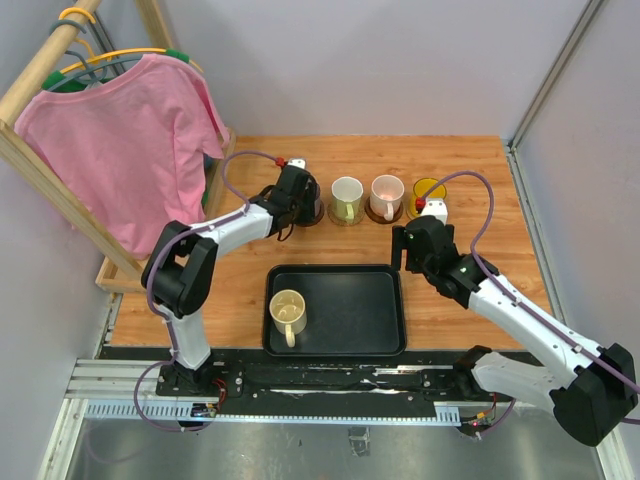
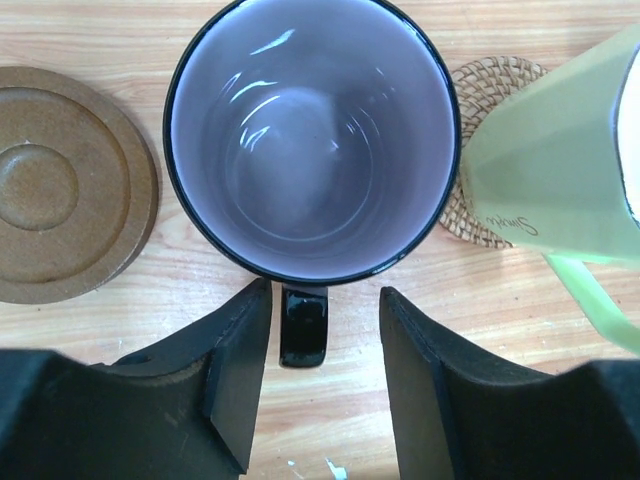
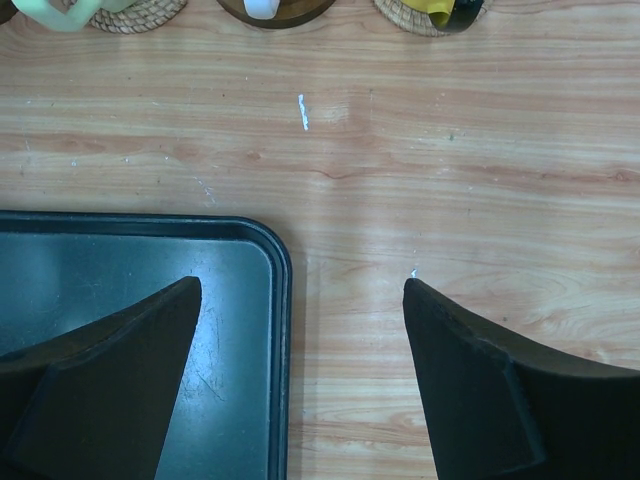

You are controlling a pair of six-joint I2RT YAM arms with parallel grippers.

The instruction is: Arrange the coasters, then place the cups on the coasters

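**Figure. Left arm at the back row, handle of the cup between its jaws.**

In the left wrist view, the left gripper (image 2: 325, 292) stood with its jaws parted on either side of the handle (image 2: 302, 330) of the purple-grey cup (image 2: 312, 140). A strip of table (image 1: 480, 160) showed on each side of the handle, so I read the gripper as released and holding nothing. The cup sat upright at the left end of the row. Its own rim hid whatever lay under it, so I could not tell from these views whether it was centred on a coaster.

Just to its left lay a bare dark brown coaster (image 2: 65, 185). To its right, the white cup with the yellow-green handle (image 2: 560, 160) stood on a woven coaster (image 2: 495, 85). The pinkish cup (image 1: 386, 193) and the yellow cup (image 1: 428, 188) completed the row.

The right gripper (image 3: 302, 282) hung wide open and empty over the corner of the black tray (image 1: 370, 320). The cream cup (image 1: 288, 312) waited in that tray.

To finish this step well, I judged that the jaws should open a little wider. The wrist should then rise straight up before pulling back, so that neither finger hooked the handle and dragged or turned the cup. The green-handled cup stood close on the right, which left little room for sideways motion. The cream cup would then belong on the bare brown coaster.
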